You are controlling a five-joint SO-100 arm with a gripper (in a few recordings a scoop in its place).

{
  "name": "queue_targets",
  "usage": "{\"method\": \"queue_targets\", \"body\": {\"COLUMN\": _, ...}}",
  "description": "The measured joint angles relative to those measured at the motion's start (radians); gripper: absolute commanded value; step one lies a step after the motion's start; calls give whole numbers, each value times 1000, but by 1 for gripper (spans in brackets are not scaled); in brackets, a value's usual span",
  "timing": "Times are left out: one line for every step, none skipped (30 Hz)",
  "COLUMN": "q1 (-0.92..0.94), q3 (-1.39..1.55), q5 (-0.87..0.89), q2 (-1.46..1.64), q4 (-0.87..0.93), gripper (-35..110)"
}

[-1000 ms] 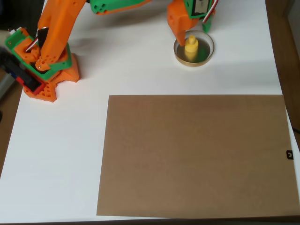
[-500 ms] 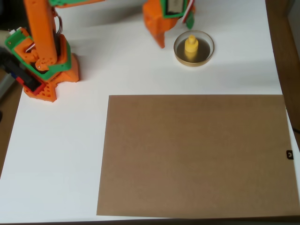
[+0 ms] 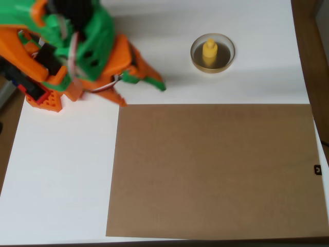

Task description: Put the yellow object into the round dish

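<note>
Where the overhead view looks down on the white table (image 3: 61,180), the yellow object (image 3: 209,50) stands upright inside the round dish (image 3: 213,53), near the table's far edge. The orange-and-green arm (image 3: 67,46) is folded at the upper left, well apart from the dish. Its gripper (image 3: 142,91) points right and toward the near side, the green finger (image 3: 151,81) and the orange finger spread apart with nothing between them. A large brown cardboard sheet (image 3: 216,170) covers the lower right of the table, its top left corner just beside the orange fingertip.

Yellow object (image 3: 209,50), tan-rimmed dish (image 3: 194,58), orange-green pincer (image 3: 141,90).
</note>
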Motion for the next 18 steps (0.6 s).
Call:
{"method": "queue_targets", "body": {"q1": 38, "q3": 20, "q5": 2, "q2": 26, "q4": -9, "gripper": 27}}
{"method": "queue_targets", "body": {"q1": 72, "q3": 34, "q5": 5, "q2": 44, "q4": -21, "gripper": 27}}
{"method": "queue_targets", "body": {"q1": 107, "q3": 43, "q5": 6, "q2": 61, "q4": -35, "gripper": 27}}
{"method": "queue_targets", "body": {"q1": 144, "q3": 60, "q5": 18, "q2": 78, "q4": -51, "gripper": 26}}
{"method": "queue_targets", "body": {"q1": 175, "q3": 71, "q5": 31, "q2": 94, "q4": -66, "gripper": 26}}
{"method": "queue_targets", "body": {"q1": 209, "q3": 78, "q5": 41, "q2": 104, "q4": -83, "gripper": 25}}
{"method": "queue_targets", "body": {"q1": 235, "q3": 94, "q5": 64, "q2": 118, "q4": -100, "gripper": 25}}
{"method": "queue_targets", "body": {"q1": 253, "q3": 112, "q5": 84, "q2": 129, "q4": -120, "gripper": 25}}
{"method": "queue_targets", "body": {"q1": 268, "q3": 129, "q5": 107, "q2": 147, "q4": -143, "gripper": 24}}
{"method": "queue_targets", "body": {"q1": 285, "q3": 147, "q5": 133, "q2": 170, "q4": -163, "gripper": 24}}
{"method": "queue_targets", "body": {"q1": 293, "q3": 166, "q5": 153, "q2": 193, "q4": -184, "gripper": 24}}
{"method": "queue_targets", "body": {"q1": 311, "q3": 183, "q5": 176, "q2": 218, "q4": -207, "gripper": 24}}
{"method": "queue_targets", "body": {"q1": 330, "q3": 201, "q5": 201, "q2": 244, "q4": -227, "gripper": 24}}
{"method": "queue_targets", "body": {"q1": 348, "q3": 218, "q5": 225, "q2": 268, "q4": -247, "gripper": 24}}
{"method": "queue_targets", "body": {"q1": 367, "q3": 236, "q5": 255, "q2": 296, "q4": -265, "gripper": 24}}
{"method": "queue_targets", "body": {"q1": 390, "q3": 261, "q5": 282, "q2": 328, "q4": -288, "gripper": 24}}
{"method": "queue_targets", "body": {"q1": 411, "q3": 284, "q5": 308, "q2": 356, "q4": -311, "gripper": 24}}
{"method": "queue_targets", "body": {"q1": 434, "q3": 311, "q5": 336, "q2": 387, "q4": -334, "gripper": 25}}
